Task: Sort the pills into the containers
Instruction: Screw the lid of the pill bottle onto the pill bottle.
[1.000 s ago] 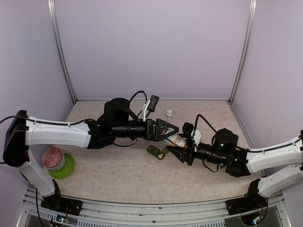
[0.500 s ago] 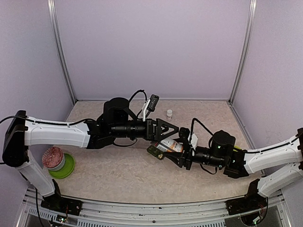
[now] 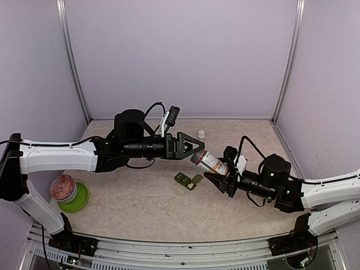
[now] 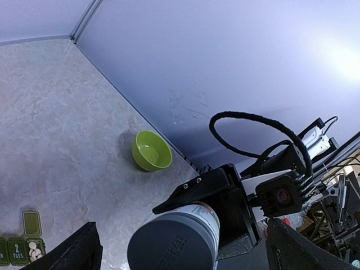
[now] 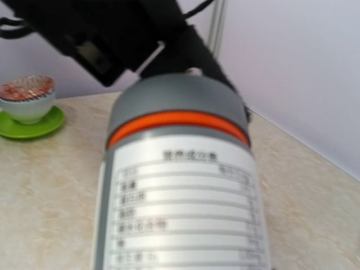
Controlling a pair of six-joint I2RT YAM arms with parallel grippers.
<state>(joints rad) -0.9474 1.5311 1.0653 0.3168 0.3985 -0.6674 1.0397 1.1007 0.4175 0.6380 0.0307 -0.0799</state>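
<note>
Top external view shows your left claw [image 3: 198, 147] wide open at the grey cap of the pill bottle [image 3: 210, 163], whose body your right claw [image 3: 218, 172] grips. Centre the cap, close squarely, then twist. The pill box [image 3: 187, 180] lies beneath the bottle, with pills [image 4: 35, 252] in one open compartment.

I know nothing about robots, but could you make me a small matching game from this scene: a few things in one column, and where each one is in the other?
Things
1. pill bottle
2. pill box
3. small white bottle
4. cup

Places
A. on a green saucer at the left
B. gripped by the right gripper
C. lying on the table near the middle
D. standing near the back wall

Pairs: 1-B, 2-C, 3-D, 4-A
</note>
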